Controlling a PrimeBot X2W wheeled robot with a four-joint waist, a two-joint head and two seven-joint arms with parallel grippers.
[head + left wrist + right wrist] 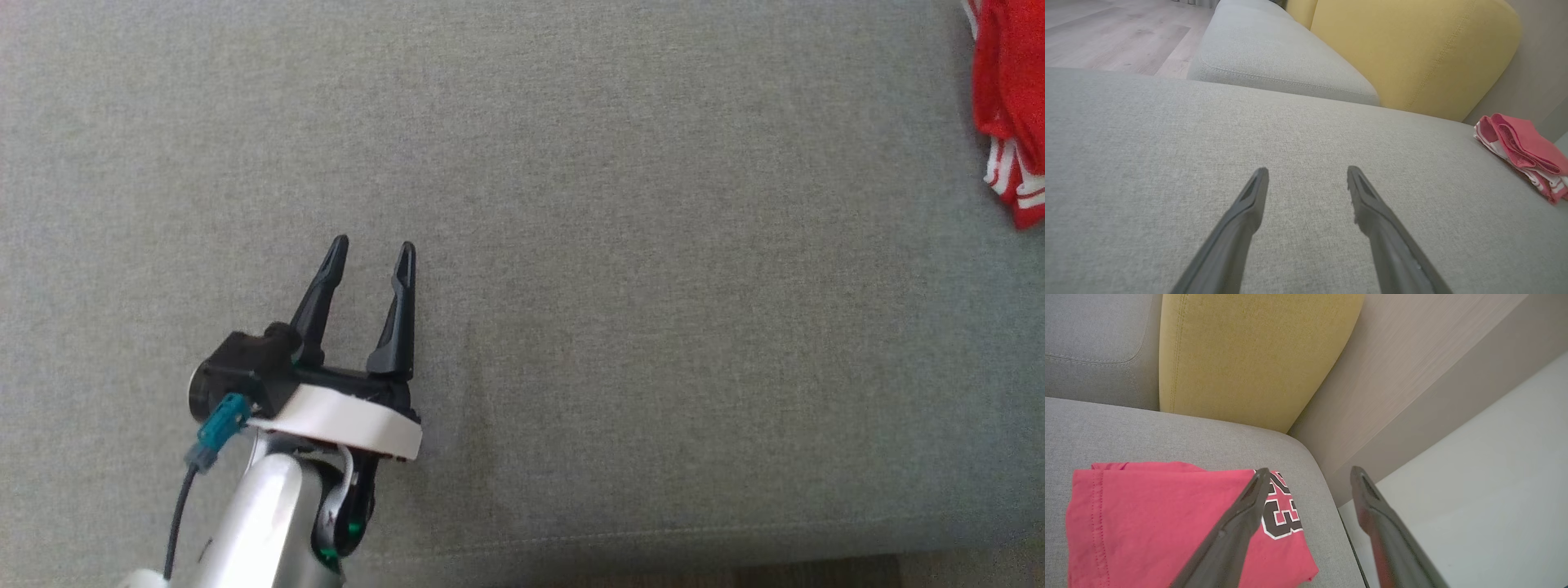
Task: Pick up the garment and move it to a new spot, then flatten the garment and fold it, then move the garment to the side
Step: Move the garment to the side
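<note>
Red folded garment (1147,522) lies partly under my right gripper (1309,473), its fingers apart. My left gripper (371,255) hovers, spread, over the grey cushion (653,327).

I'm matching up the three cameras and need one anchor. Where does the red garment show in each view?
Head view: the red garment is in the upper right corner, cut off by the edge.
Left wrist view: the garment is at the right edge, mid-height, lying folded.
Right wrist view: the garment is at lower left, number print showing.
Shared landmark: the grey seat cushion it lies on; the yellow backrest is in both wrist views.
</note>
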